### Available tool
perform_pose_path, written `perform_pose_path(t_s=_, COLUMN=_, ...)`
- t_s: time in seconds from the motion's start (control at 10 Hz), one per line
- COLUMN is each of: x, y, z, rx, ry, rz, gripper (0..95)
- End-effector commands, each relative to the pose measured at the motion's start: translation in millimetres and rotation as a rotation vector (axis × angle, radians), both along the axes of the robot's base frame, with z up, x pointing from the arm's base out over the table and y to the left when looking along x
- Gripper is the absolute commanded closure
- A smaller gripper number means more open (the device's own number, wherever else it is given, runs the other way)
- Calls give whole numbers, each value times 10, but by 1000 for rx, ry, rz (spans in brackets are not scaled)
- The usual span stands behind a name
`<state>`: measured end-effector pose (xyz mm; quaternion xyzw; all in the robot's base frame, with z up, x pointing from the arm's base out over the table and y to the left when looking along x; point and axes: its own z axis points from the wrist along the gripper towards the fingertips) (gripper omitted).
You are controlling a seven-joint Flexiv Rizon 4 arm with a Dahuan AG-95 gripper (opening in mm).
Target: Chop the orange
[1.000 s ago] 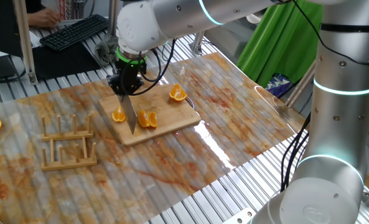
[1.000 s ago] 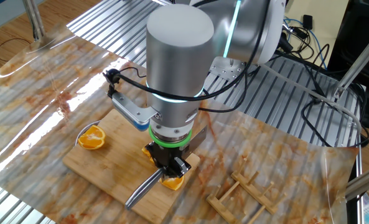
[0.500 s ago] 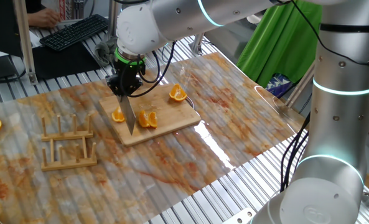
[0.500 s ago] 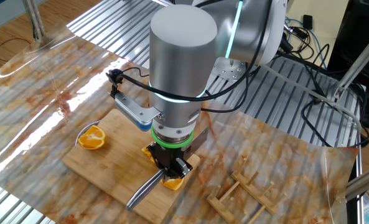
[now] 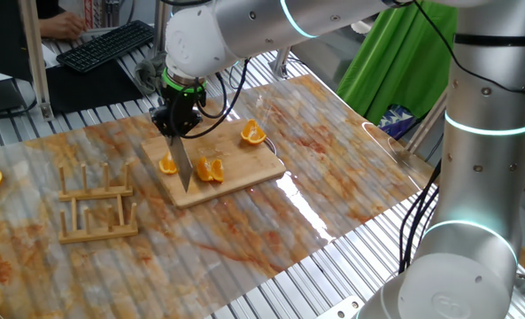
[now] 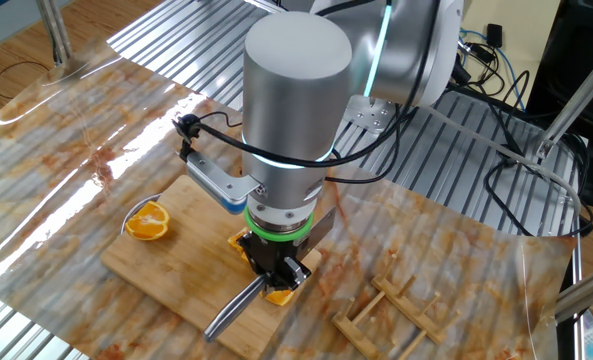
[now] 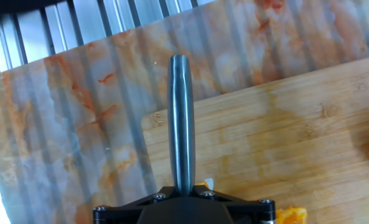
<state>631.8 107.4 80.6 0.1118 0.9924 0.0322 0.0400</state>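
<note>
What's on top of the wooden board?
On the wooden board: orange pieces and a separate half, with the knife held above it by the gripper. Anything beneath the blade is hidden.

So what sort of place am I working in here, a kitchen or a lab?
Most likely a lab bench, not a kitchen: the table is ribbed metal under a stained clear sheet, loose cables trail beside it, and someone sits at a keyboard behind. Only the board, knife, rack and orange pieces look kitchen-like.

We count one board [image 5: 211, 167], one knife [image 5: 183, 164], one rack [image 5: 96, 206], one keyboard [image 5: 105, 45], and five orange pieces [image 5: 210, 168].
</note>
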Motion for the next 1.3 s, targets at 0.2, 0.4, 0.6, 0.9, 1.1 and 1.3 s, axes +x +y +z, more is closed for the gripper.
perform_pose_path(t_s=0.2, x=-5, y=24, z=-28, rx=-5, ry=-2, rz=1, gripper=950)
perform_pose_path(t_s=0.4, x=-6, y=31, z=-38, rx=-17, ry=0, rz=5, gripper=950)
perform_pose_path(t_s=0.6, x=-11, y=26, z=-33, rx=-17, ry=2, rz=4, gripper=950)
perform_pose_path(t_s=0.9, x=-39, y=-9, z=1, rx=-22, ry=8, rz=14, gripper=950)
perform_pose_path(t_s=1.1, x=-51, y=-17, z=3, rx=-22, ry=7, rz=17, gripper=950)
perform_pose_path(t_s=1.3, x=-88, y=-5, z=-34, rx=-21, ry=4, rz=14, gripper=950)
